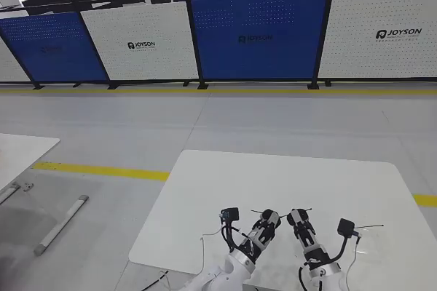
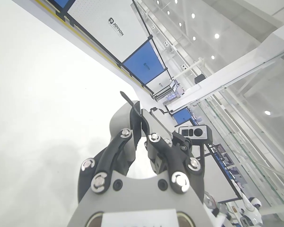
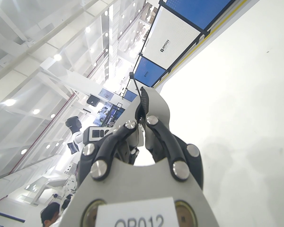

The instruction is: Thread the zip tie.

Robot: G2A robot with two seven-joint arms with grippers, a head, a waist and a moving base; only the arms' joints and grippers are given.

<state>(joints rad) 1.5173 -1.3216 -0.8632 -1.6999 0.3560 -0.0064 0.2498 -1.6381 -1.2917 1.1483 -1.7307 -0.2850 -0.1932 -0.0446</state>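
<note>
Above the near edge of the white rectangular worktop [image 1: 291, 174], the left gripper [image 2: 140, 119] is clamped on the pointed tail of a thin black plastic zip tie [image 2: 127, 99]. Just beside it, the right gripper [image 3: 143, 98] pinches the tie's head end.

Side by side over white table [image 1: 291, 174]: left claw [image 1: 270, 217], right claw [image 1: 298, 216].

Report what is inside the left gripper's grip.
A black zip tie is pinched in the shut left gripper, its tapered tip poking out beyond it. The part inside the grip is covered, so how far back it runs cannot be seen.
</note>
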